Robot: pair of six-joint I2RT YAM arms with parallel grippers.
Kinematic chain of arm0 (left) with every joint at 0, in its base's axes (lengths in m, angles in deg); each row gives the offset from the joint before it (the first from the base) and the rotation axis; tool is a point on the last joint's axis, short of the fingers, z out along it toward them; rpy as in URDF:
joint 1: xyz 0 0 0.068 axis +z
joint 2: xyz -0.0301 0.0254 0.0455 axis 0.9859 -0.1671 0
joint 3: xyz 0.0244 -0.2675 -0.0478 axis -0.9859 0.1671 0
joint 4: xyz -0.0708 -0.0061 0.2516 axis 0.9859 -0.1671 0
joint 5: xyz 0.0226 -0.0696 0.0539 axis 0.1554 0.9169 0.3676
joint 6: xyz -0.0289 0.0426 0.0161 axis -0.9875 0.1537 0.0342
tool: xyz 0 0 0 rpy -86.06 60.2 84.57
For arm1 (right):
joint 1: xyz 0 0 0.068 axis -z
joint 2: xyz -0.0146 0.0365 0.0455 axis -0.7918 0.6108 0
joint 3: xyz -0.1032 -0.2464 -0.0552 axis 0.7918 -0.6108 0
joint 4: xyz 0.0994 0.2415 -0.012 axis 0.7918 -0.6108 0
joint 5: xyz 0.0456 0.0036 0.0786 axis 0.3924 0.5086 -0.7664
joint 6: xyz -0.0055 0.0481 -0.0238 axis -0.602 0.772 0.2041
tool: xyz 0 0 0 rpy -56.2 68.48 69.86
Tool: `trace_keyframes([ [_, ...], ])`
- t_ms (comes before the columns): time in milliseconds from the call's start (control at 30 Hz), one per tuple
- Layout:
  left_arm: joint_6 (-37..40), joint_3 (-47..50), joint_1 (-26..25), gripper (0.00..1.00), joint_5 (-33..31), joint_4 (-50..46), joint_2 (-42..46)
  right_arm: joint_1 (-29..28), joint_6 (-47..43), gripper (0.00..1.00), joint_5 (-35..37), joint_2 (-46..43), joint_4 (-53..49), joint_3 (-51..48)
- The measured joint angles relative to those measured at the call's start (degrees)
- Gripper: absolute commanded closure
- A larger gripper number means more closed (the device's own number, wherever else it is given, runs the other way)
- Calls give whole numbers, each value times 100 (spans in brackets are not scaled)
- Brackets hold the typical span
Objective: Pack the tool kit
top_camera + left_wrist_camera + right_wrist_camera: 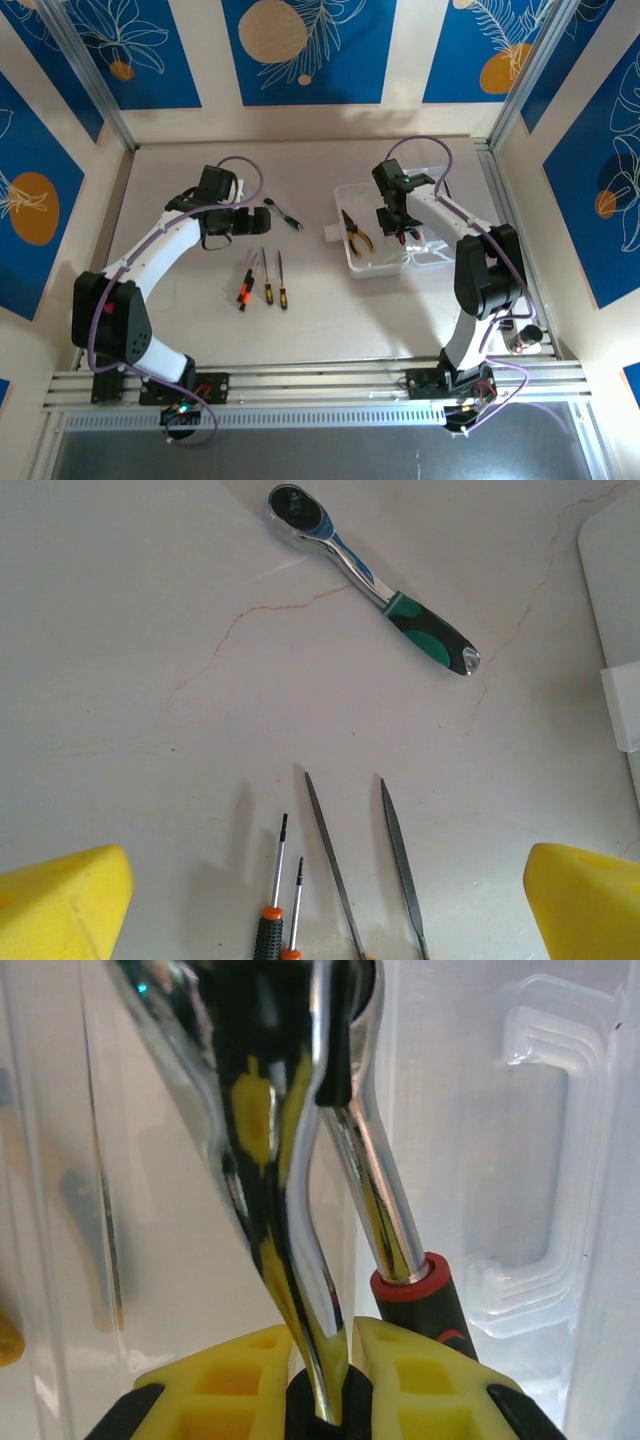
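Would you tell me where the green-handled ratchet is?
In the top view, the ratchet lies on the table, between the left tool and the clear case, beyond the screwdrivers.

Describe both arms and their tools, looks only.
The left arm and right arm are built alike: white tubular links between bulky black joint housings. A purple cable loops along each one. The left tool and right tool carry blocky yellow fingers. The right tool's fingers show square recesses and sit in black mounts.
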Motion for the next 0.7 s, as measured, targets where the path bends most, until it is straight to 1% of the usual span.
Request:
trace_keyframes([
  [133,0,0,0,0,0,2,-37,-24,4,68,79,0,-63,83],
  [333,0,0,0,0,0,4,-63,-46,20,63,98,0,-87,173],
  [433,0,0,0,0,0,4,-63,-76,22,58,98,-2,-107,195],
  [500,0,0,0,0,0,4,-63,-107,17,52,98,-20,-109,199],
  [600,2,0,0,0,-2,2,-63,-146,-15,40,-11,-105,-103,199],
  [700,24,-28,0,0,-46,-7,-111,-278,-101,22,-192,-328,-116,262],
])
